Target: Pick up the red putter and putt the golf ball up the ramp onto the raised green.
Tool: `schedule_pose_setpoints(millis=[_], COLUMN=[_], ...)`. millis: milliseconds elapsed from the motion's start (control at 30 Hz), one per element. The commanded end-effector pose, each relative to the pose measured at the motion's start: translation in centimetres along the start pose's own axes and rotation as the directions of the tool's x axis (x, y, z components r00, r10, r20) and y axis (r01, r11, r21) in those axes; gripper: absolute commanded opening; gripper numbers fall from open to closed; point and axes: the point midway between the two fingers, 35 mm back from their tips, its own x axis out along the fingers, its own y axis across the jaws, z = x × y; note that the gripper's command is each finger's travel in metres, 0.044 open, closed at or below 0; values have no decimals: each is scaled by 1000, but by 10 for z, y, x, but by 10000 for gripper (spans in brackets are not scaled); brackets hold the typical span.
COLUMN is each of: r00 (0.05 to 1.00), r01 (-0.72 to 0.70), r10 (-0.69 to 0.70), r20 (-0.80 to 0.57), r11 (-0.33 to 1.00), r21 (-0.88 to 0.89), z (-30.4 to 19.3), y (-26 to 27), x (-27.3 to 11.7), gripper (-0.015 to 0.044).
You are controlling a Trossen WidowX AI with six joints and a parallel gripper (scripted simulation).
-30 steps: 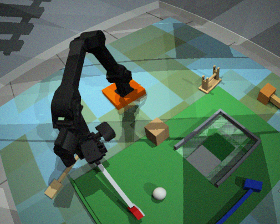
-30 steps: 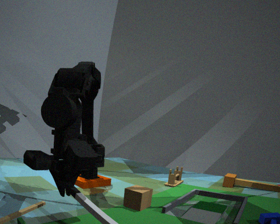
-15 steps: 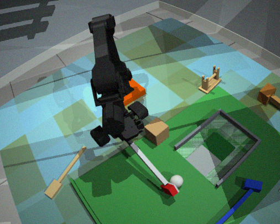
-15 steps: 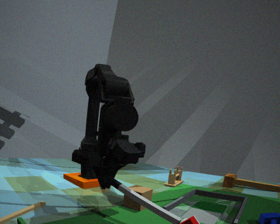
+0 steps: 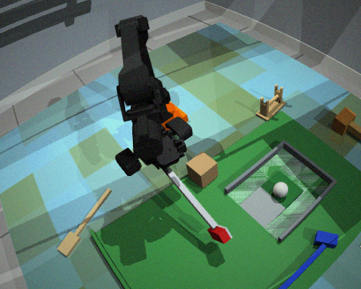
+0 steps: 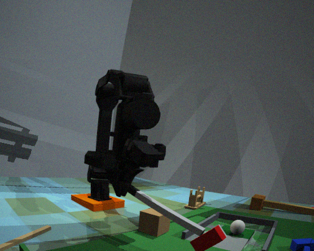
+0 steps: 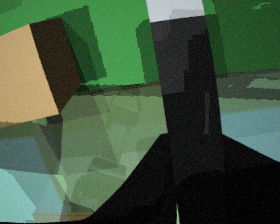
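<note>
Top view, clock read with 12 at the upper edge. Black gripper [image 5: 165,169] [image 6: 126,189] [image 7: 184,140]: fingers nearly closed, clamped on the dark grip of the putter with a pale grey shaft and red block head [image 5: 191,198] [image 6: 173,214] [image 7: 183,65]. Shaft slants down toward 5 o'clock; head apart from its shadow on the turf.

White golf ball [image 5: 280,189] [image 6: 237,227]: on the dark green square patch [image 5: 269,182] [image 6: 249,233] inside the grey-walled enclosure [image 5: 306,161] [image 6: 247,218], at about 2 o'clock from the putter head and well apart from it. Flat grey ramp panel [image 5: 261,207] [image 6: 232,243] lies at about 7 o'clock from the ball. (Whether the ball is rolling or at rest: cannot tell.)

Tan wooden cube [image 5: 202,169] [image 6: 154,222] [image 7: 21,75]: between 9 and 10 o'clock from the ball, outside the walls. Blue-headed club [image 5: 327,239] [image 6: 304,243]: between 4 and 5 o'clock.
</note>
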Motion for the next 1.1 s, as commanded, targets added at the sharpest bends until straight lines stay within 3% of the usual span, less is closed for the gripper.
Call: schedule_pose_setpoints(millis=[0,1067], r00=[1000,1000], r01=[7,4], r10=[-7,-4], r20=[16,6], r11=[1000,1000], r21=[3,0], z=[1,0], y=[-1,0], x=[-19,-13], gripper=[0,0])
